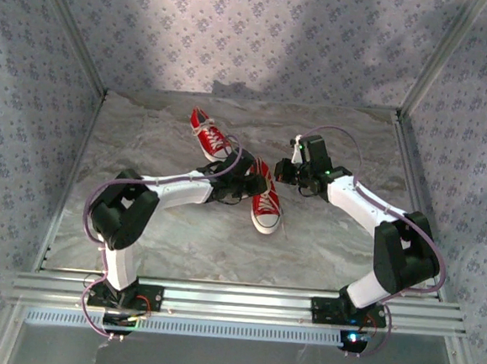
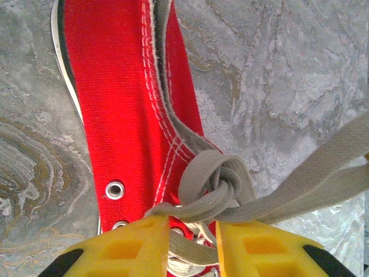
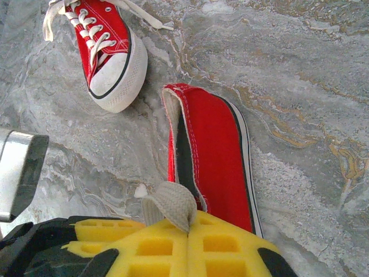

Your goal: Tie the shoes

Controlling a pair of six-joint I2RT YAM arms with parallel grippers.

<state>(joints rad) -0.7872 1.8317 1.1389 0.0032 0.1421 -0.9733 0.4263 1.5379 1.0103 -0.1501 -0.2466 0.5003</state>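
Overhead view of a marbled grey table with two small red sneakers on it. The far shoe lies far and left of centre, its white laces loose. The near shoe lies at the centre, white toe cap pointing toward the arms. Both arms meet over its heel end, the left arm from the left and the right arm from the right.

In the left wrist view, the left claw sits right at the near shoe's eyelets. Its yellow jaws are slightly apart, and no lace is clearly pinched between them. Just beyond the tips is a loose first knot, with two flat strands running off to the right.

In the right wrist view, the right claw is clamped on a lace, with a short tab of it sticking out beside the shoe's collar.

The step in hand looks like cinching that first knot. To do it well, the left claw should probably take one strand firmly, close to the knot. Both claws should then draw apart evenly and low over the table. A one-sided or upward pull would likely drag or tip the light shoe rather than tighten the knot.
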